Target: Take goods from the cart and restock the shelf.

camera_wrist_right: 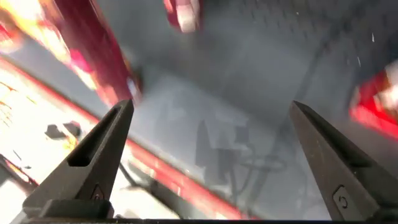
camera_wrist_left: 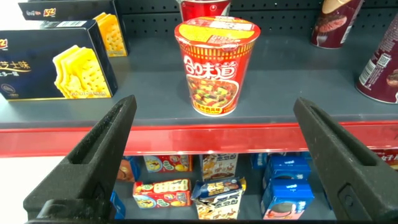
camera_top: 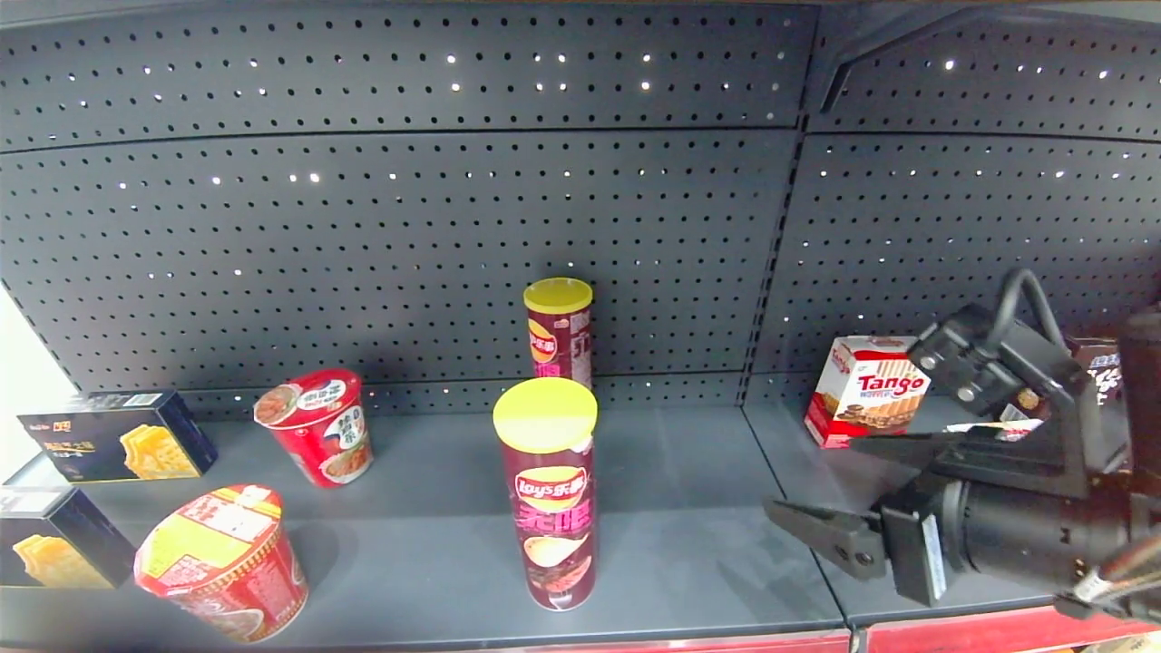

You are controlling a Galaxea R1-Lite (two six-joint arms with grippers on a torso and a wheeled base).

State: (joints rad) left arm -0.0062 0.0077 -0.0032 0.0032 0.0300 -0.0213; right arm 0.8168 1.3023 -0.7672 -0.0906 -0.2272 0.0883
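Two tall chips cans with yellow lids stand mid-shelf, one in front [camera_top: 549, 494] and one behind [camera_top: 558, 331]. My right gripper [camera_top: 814, 476] hovers open and empty over the shelf floor, right of the front can. In the right wrist view the gripper [camera_wrist_right: 211, 107] is spread wide above grey shelf floor, beside a blurred chips can [camera_wrist_right: 93, 50]. My left gripper [camera_wrist_left: 214, 106] is open and empty in front of the shelf edge, facing a red cup of noodles [camera_wrist_left: 216, 65].
Two red noodle cups [camera_top: 222, 562] [camera_top: 317, 426] and dark cracker boxes [camera_top: 118, 435] [camera_top: 54, 535] fill the shelf's left side. A wafer box [camera_top: 866, 390] stands at the back right. A lower shelf [camera_wrist_left: 211, 186] holds several packaged goods.
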